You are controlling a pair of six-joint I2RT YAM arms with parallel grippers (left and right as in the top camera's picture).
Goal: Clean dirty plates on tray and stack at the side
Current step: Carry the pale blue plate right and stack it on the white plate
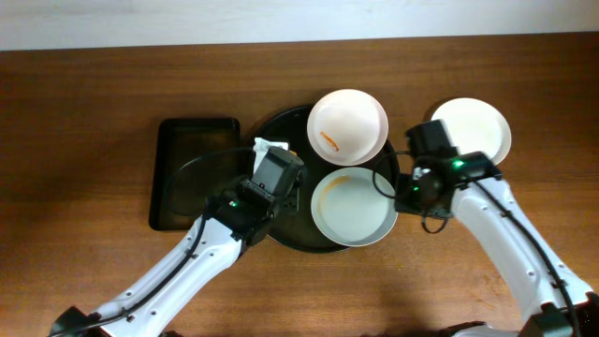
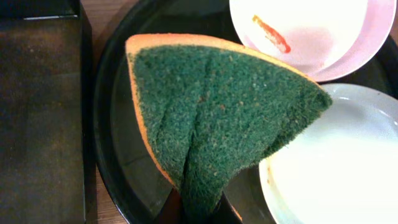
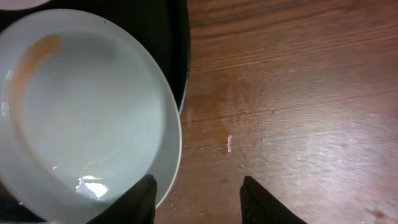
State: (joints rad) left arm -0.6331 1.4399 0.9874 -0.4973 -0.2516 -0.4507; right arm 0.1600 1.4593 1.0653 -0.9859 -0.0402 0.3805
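left gripper (image 2: 200,211) pinching green sponge (image 2: 217,106) above round tray (image 1: 281,126) | right gripper (image 3: 202,202) spread around right rim of smeared near plate (image 3: 93,106), on tray | risk: thin rim may slip, plate drops onto table (image 3: 298,93)

My top camera looks straight down on the whole counter (image 1: 94,94) from high up. My left wrist camera sits very close over the left side of the tray (image 2: 118,155), and the sponge (image 2: 217,112) fills the middle of its view. My right wrist camera looks down close at the tray's right edge, with its own fingers (image 3: 144,200) at the bottom. All three show the near plate (image 1: 354,206).
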